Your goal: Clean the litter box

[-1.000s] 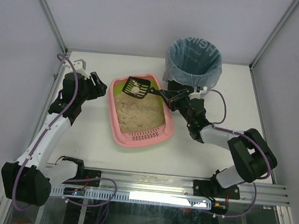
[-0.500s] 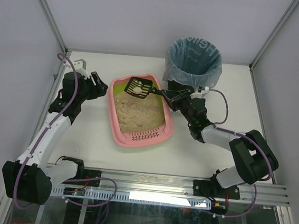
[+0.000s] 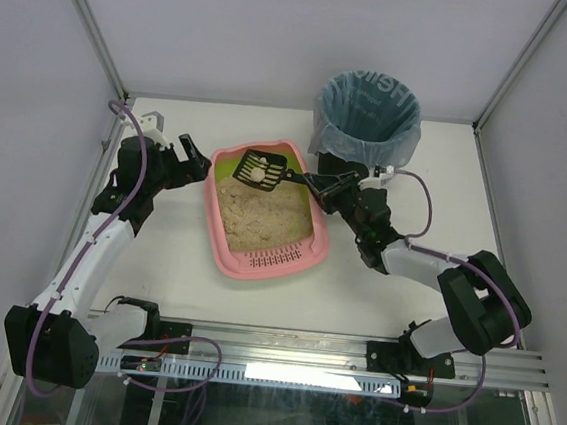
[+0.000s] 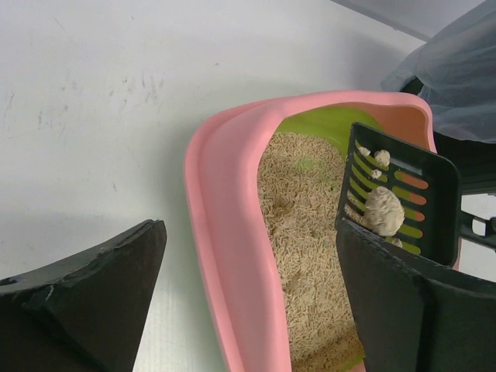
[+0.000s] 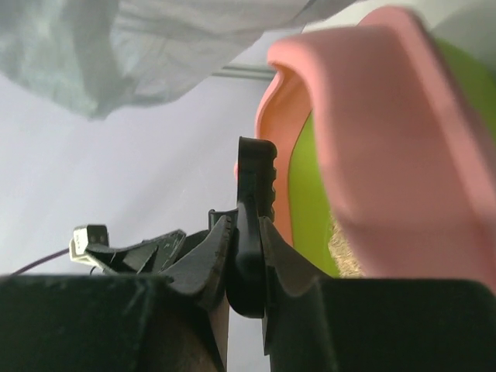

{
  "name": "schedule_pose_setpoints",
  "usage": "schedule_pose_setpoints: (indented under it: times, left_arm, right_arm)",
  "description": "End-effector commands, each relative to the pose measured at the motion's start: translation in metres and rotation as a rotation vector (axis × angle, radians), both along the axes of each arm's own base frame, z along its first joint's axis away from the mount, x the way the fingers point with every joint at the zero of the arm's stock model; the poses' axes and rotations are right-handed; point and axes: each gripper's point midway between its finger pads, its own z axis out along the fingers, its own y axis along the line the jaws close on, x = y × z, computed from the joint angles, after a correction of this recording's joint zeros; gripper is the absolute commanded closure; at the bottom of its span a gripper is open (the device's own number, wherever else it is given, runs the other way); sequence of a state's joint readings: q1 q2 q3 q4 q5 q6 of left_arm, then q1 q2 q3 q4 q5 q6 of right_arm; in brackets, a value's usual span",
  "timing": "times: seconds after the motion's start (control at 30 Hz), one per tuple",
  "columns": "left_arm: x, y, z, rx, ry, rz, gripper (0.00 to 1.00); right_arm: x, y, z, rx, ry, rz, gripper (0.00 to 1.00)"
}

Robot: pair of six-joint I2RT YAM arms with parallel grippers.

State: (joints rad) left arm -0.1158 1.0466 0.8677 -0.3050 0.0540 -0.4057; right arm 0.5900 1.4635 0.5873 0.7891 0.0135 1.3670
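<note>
The pink litter box (image 3: 224,229) with lime-green inner wall and beige litter lies mid-table; it also shows in the left wrist view (image 4: 225,232) and the right wrist view (image 5: 387,116). My right gripper (image 3: 328,184) is shut on the handle of the black slotted scoop (image 3: 260,167), held above the box's far end. The scoop (image 4: 399,205) carries pale clumps (image 4: 384,211). In the right wrist view the handle (image 5: 252,232) sits clamped between the fingers. My left gripper (image 3: 191,153) is open, just left of the box's far-left corner, its jaws above and outside the rim.
A round black bin lined with a blue bag (image 3: 366,115) stands at the back right, just beyond the scoop handle; its bag shows in the right wrist view (image 5: 132,46). Metal frame posts stand at the table's far corners.
The scoop has stayed nearly in place with its clumps. The left gripper has edged closer to the box's corner.
</note>
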Motion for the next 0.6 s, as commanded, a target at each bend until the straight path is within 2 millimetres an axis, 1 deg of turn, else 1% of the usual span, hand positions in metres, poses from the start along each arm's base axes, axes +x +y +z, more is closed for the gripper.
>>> schedule_pose_setpoints:
  times: [0.0,0.03,0.07,0.1,0.13,0.17,0.2,0.27,0.3,0.37,0.4,0.43,0.5,0.53,0.57]
  left_arm:
    - [0.008,0.005,0.033,-0.013,-0.108,0.029,0.03]
    - [0.009,0.008,0.034,-0.016,-0.109,0.049,0.02]
    - [0.010,0.012,0.035,-0.021,-0.106,0.077,0.01]
    - [0.011,0.016,0.034,-0.024,-0.103,0.109,0.01]
    - [0.010,0.018,0.032,-0.023,-0.100,0.119,0.01]
    - [0.010,0.017,0.033,-0.026,-0.101,0.117,0.01]
    - [0.011,0.016,0.034,-0.029,-0.104,0.113,0.01]
    - [0.011,0.012,0.038,-0.035,-0.108,0.090,0.01]
    - [0.010,0.011,0.038,-0.034,-0.110,0.084,0.01]
    - [0.008,0.010,0.036,-0.036,-0.111,0.073,0.01]
    - [0.008,0.008,0.035,-0.040,-0.113,0.062,0.01]
    - [0.007,0.006,0.034,-0.041,-0.116,0.053,0.01]
    - [0.006,0.003,0.032,-0.035,-0.116,0.029,0.01]
    - [0.005,0.003,0.031,-0.031,-0.116,0.022,0.01]
    - [0.003,0.003,0.027,-0.026,-0.110,0.016,0.01]
  right_arm:
    - [0.000,0.008,0.052,0.037,-0.137,0.001,1.00]
    - [0.004,-0.006,0.045,0.053,-0.107,-0.044,1.00]
    - [0.005,-0.012,0.041,0.067,-0.096,-0.055,1.00]
    - [0.001,-0.005,0.043,0.059,-0.110,-0.015,1.00]
    - [-0.001,0.009,0.052,0.042,-0.137,0.031,1.00]
    - [-0.004,0.016,0.051,0.020,-0.138,0.060,1.00]
    - [-0.004,0.010,0.047,0.017,-0.127,0.041,1.00]
    - [0.004,-0.022,0.040,0.053,-0.089,-0.077,1.00]
    - [0.005,-0.024,0.040,0.057,-0.086,-0.082,1.00]
    - [-0.002,0.003,0.053,0.022,-0.128,0.025,1.00]
    - [-0.006,0.013,0.055,0.000,-0.142,0.056,1.00]
    - [-0.006,0.011,0.053,-0.009,-0.138,0.046,1.00]
    - [0.005,-0.020,0.040,0.014,-0.079,-0.059,1.00]
    - [0.007,-0.026,0.037,0.025,-0.069,-0.074,1.00]
    - [0.005,-0.022,0.038,0.018,-0.078,-0.048,1.00]
